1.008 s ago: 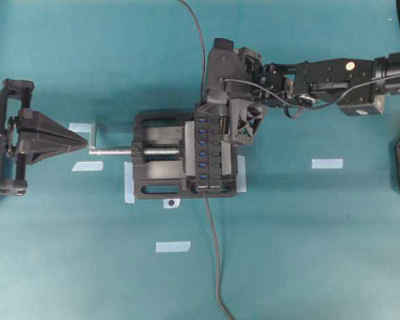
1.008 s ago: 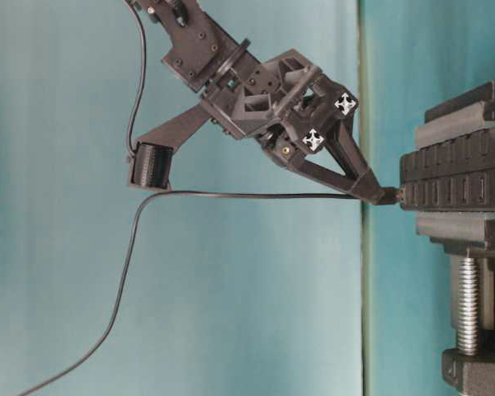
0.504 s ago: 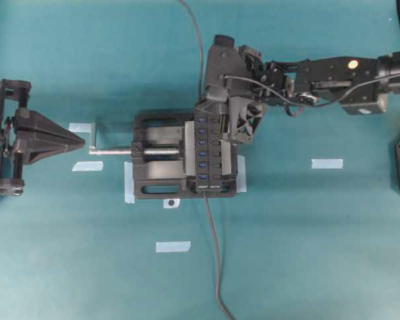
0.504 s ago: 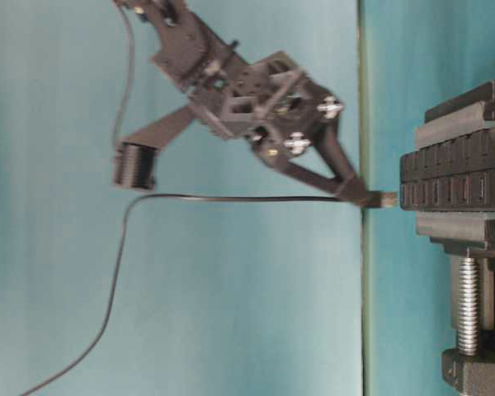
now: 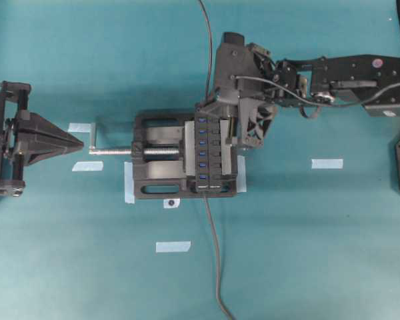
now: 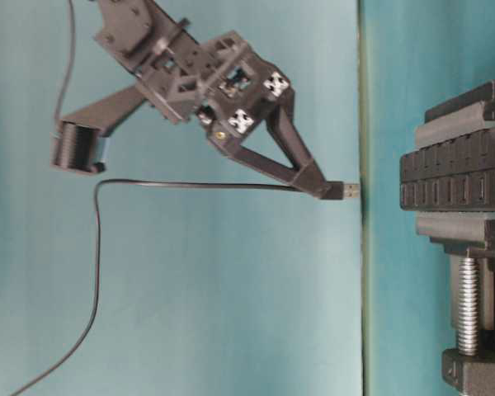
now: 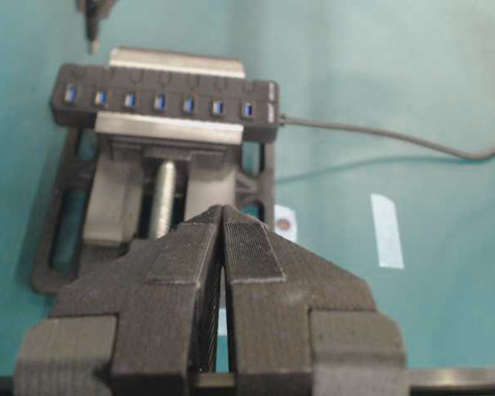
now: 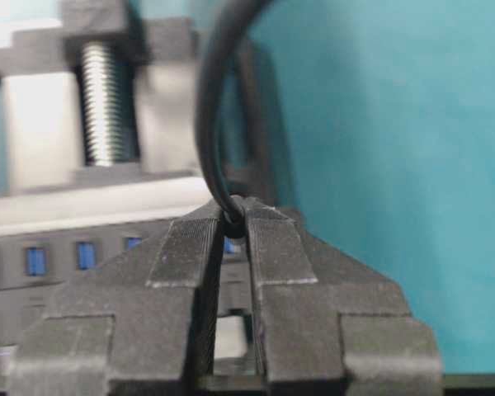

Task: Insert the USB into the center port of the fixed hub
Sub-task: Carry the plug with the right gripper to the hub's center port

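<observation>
Right hand [image 6: 322,188]: closed narrowly on the USB [image 6: 346,190], with the thin cable [image 6: 190,186] trailing back from between its fingers.
Left hand [image 7: 223,239]: shut with nothing in it, held off beyond the vise [image 5: 157,163] screw end.
USB position: in the air, apart from the fixed hub [image 5: 208,155] and off toward one end of the port row, as judged from the left wrist view.
USB direction: long axis is kept in line with the cable, metal tip pointed toward the hub's port face.
Step in hand: alignment is judged to be needed before pushing; the plug should be shifted along the row to the center port [image 7: 159,102], kept square, and pressed straight.
</observation>
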Available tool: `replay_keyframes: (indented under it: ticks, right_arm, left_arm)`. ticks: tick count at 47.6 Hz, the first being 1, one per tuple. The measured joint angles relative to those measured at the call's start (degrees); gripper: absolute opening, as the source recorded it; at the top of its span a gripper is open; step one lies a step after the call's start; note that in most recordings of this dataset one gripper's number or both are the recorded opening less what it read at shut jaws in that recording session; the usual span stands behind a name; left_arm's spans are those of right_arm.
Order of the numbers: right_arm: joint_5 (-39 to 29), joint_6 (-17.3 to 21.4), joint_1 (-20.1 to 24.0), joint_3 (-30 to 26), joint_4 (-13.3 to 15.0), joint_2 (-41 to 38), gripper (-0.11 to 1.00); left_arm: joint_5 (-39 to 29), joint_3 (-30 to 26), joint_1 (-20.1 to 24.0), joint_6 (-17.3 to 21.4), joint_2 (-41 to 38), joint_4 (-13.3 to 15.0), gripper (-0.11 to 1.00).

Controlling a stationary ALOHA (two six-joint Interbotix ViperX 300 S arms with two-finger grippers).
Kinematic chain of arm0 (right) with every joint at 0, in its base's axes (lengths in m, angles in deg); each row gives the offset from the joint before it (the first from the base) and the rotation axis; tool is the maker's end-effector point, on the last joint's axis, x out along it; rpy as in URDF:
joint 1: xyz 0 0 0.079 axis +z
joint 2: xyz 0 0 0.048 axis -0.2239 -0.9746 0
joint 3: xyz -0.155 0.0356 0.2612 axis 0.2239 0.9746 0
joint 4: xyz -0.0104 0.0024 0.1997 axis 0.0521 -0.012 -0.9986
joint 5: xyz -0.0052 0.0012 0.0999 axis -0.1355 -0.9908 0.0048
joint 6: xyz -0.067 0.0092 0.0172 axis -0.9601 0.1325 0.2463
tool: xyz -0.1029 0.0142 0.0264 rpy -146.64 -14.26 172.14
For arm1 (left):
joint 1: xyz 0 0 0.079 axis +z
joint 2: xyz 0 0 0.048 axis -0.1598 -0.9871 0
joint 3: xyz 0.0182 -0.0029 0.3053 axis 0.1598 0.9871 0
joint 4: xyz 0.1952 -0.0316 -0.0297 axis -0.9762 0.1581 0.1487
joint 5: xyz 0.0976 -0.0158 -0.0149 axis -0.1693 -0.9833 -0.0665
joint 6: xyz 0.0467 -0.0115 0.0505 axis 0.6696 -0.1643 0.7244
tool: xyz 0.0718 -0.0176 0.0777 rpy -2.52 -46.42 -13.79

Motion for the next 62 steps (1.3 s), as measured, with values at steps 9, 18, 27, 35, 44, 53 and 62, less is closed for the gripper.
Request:
replay_keyframes:
  ticks: [9, 18, 27, 35, 44, 53, 62]
  right_arm:
    - [-0.3, 0.1, 0.9, 0.0, -0.8, 0.4, 0.08]
    - [-0.3, 0.1, 1.9, 0.0, -1.2, 0.4, 0.08]
    - [-0.2, 0.2, 2.9, 0.0, -1.7, 0.0, 0.08]
    - [-0.1, 0.2, 3.3, 0.0, -2.1, -1.2, 0.08]
    - [0.7, 0.3, 3.7, 0.0, -2.2, -2.8, 0.08]
    - [1.1, 0.2, 4.1, 0.0, -2.1, -4.1, 0.08]
    - [1.2, 0.2, 4.3, 0.0, -2.2, -4.8, 0.08]
  left_arm:
    - [0.0, 0.0, 0.0, 0.0, 0.0, 0.1, 0.01]
    - [0.0, 0.0, 0.0, 0.0, 0.0, 0.1, 0.01]
    - [0.0, 0.0, 0.0, 0.0, 0.1, 0.0, 0.01]
    - [-0.2, 0.0, 0.0, 0.0, 0.7, 0.0, 0.01]
    - [-0.7, 0.0, 0.0, 0.0, 0.9, 0.0, 0.01]
    - [-0.8, 0.0, 0.0, 0.0, 1.2, 0.1, 0.01]
    - [-0.8, 0.0, 0.0, 0.0, 1.2, 0.1, 0.01]
